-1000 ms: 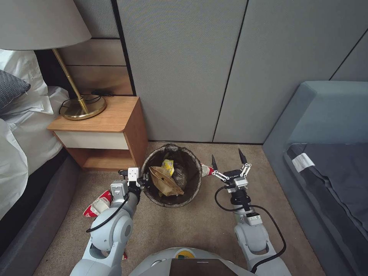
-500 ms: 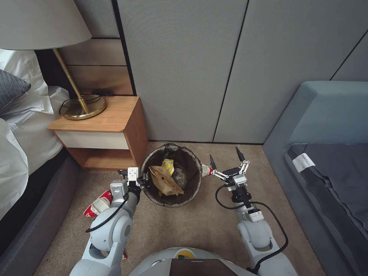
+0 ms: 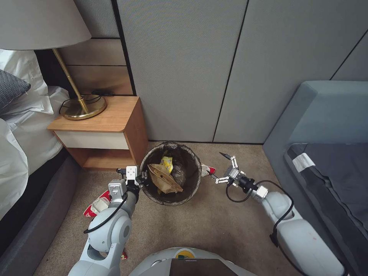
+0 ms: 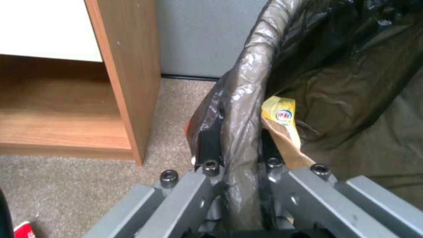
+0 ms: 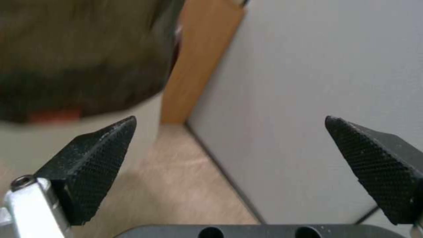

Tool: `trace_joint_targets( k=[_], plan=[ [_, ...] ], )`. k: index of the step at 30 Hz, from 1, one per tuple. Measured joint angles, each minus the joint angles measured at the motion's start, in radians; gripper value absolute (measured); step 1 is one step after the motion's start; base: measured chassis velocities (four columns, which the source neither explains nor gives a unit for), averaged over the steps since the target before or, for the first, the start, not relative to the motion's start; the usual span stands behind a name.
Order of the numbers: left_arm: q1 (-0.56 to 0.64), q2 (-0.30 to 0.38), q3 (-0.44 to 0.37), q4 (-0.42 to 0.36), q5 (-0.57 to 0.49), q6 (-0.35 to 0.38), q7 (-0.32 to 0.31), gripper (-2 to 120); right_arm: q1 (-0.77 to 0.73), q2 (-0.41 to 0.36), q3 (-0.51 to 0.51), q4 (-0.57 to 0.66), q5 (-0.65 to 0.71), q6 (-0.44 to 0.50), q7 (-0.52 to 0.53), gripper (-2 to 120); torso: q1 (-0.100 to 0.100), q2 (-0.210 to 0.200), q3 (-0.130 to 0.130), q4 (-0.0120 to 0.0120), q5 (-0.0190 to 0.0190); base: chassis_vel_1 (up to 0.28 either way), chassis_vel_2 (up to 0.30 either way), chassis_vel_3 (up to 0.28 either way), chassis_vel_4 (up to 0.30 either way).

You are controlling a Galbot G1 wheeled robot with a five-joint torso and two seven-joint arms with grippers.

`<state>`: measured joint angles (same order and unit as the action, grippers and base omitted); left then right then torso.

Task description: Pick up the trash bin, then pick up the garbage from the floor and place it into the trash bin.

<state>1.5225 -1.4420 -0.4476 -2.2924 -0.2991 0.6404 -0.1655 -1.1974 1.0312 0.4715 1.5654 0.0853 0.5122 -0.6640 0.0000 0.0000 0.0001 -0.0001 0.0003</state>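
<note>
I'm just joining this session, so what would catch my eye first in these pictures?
The trash bin on the carpet beside the wooden nightstand, with a brown paper bag and a yellow wrapper inside. The left end effector is clamped on its bag-covered rim, while the right end effector is open near a red-and-white wrapper on the bin's right side.

A bedroom, probably in a hotel: a bed point(image 3: 19, 126) with white linen at the frame's left, a wooden nightstand point(image 3: 105, 130) bearing a brass lamp point(image 3: 76, 99), grey padded wall panels point(image 3: 184, 69), beige carpet point(image 3: 203, 226), and an upholstered sofa point(image 3: 326, 126) at right.
</note>
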Motion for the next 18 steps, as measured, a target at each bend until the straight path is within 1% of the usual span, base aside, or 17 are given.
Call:
trace_joint_targets(
  k=[2, 3, 5, 7, 9, 10, 11, 13, 14, 17, 18],
  plan=[
    [0.001, -0.001, -0.001, -0.001, 0.0, 0.0, 0.0, 0, 0.045, -0.019, -0.01, -0.05, -0.002, -0.009, -0.049, 100, 0.0, 0.0, 0.0, 0.0001, -0.0002, 0.0, 0.0, 0.0, 0.0],
    [0.001, -0.001, -0.001, -0.001, 0.0, 0.0, 0.0, 0, 0.045, -0.019, -0.01, -0.05, -0.002, -0.009, -0.049, 100, 0.0, 0.0, 0.0, 0.0001, -0.0002, 0.0, 0.0, 0.0, 0.0],
    [0.003, -0.001, -0.001, -0.003, 0.001, 0.0, 0.0, 0, 0.087, -0.03, -0.024, -0.097, -0.004, -0.013, -0.085, 100, 0.0, 0.0, 0.0, 0.0002, -0.0003, 0.0, 0.0, 0.0, 0.0],
    [0.003, -0.001, -0.002, -0.006, 0.001, 0.0, 0.001, 0, 0.142, -0.035, -0.053, -0.168, -0.004, -0.02, -0.128, 100, 0.0, 0.0, 0.0, 0.0, -0.0003, 0.0, 0.0, 0.0, 0.0],
    [0.004, -0.001, -0.003, -0.007, 0.001, 0.0, 0.001, 0, 0.157, -0.035, -0.064, -0.186, -0.002, -0.022, -0.141, 100, 0.0, 0.0, 0.0, 0.0001, -0.0003, 0.0, 0.0, 0.0, 0.0],
    [0.004, -0.001, -0.004, -0.007, 0.002, 0.0, 0.001, 0, 0.188, -0.033, -0.089, -0.228, 0.002, -0.026, -0.173, 100, 0.0, 0.0, 0.0, 0.0002, -0.0004, 0.0, 0.0, 0.0, 0.0],
    [0.004, -0.001, -0.004, -0.007, 0.002, 0.0, 0.001, 0, 0.188, -0.033, -0.089, -0.228, 0.002, -0.026, -0.173, 100, 0.0, 0.0, 0.0, 0.0002, -0.0004, 0.0, 0.0, 0.0, 0.0],
    [0.005, -0.004, -0.004, -0.007, 0.004, 0.0, 0.001, 0, 0.228, -0.024, -0.129, -0.285, 0.0, -0.029, -0.2, 100, 0.0, 0.0, 0.0, 0.0, -0.0003, 0.0, 0.0, 0.0, 0.0],
    [0.005, -0.004, -0.004, -0.007, 0.004, 0.0, 0.001, 0, 0.228, -0.024, -0.129, -0.285, 0.0, -0.029, -0.2, 100, 0.0, 0.0, 0.0, 0.0, -0.0003, 0.0, 0.0, 0.0, 0.0],
    [0.007, -0.009, -0.003, -0.005, 0.01, 0.0, 0.002, 0, 0.276, -0.01, -0.178, -0.362, -0.009, -0.037, -0.207, 100, 0.0, 0.0, 0.0, 0.0002, -0.0002, 0.0, 0.0, 0.0, 0.0],
    [0.007, -0.009, -0.003, -0.005, 0.01, 0.0, 0.002, 0, 0.276, -0.01, -0.178, -0.362, -0.009, -0.037, -0.207, 100, 0.0, 0.0, 0.0, 0.0002, -0.0002, 0.0, 0.0, 0.0, 0.0]
  ],
)
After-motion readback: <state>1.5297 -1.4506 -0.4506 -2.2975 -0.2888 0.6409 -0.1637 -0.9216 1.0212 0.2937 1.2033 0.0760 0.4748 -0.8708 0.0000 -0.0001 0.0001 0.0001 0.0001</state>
